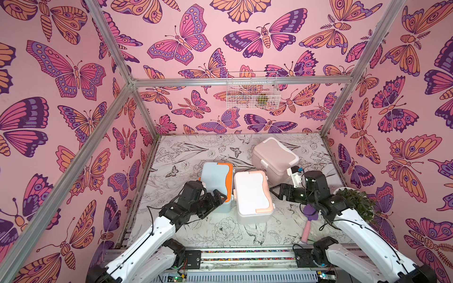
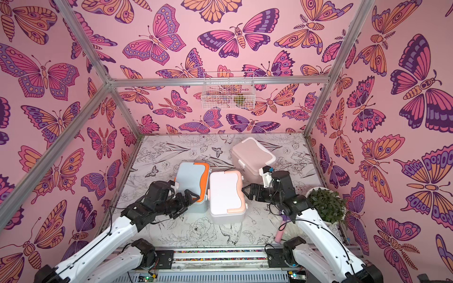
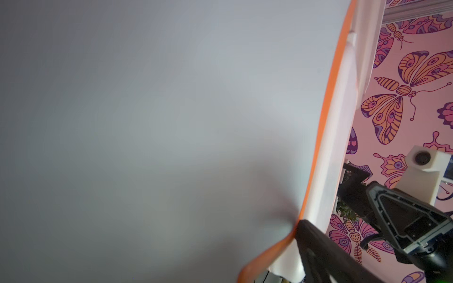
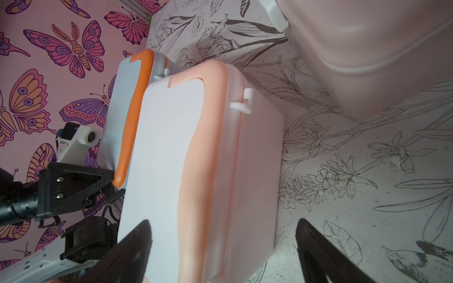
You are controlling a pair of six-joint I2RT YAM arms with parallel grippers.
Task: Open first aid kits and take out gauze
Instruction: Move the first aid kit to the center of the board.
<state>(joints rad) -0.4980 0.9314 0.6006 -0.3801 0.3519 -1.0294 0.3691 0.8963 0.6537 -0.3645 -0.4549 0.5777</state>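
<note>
Floral-printed tabletop (image 1: 186,152) holds three closed plastic kits: a white box with peach trim (image 1: 251,193); a light blue box with orange trim (image 1: 215,175) just left of it; a dusty pink box (image 1: 272,154) behind it. At the blue box's near corner the left gripper (image 1: 219,196) gapes wide; the right gripper (image 1: 273,193) gapes wide just right of the white box.

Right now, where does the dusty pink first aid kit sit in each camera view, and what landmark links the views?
Top view: dusty pink kit at the back right, beyond the white kit.
Top view: same spot.
Left wrist: not in it.
Right wrist: cropped in a corner, beyond the white kit.
Landmark: the light blue kit's orange trim shows in all four.
</note>
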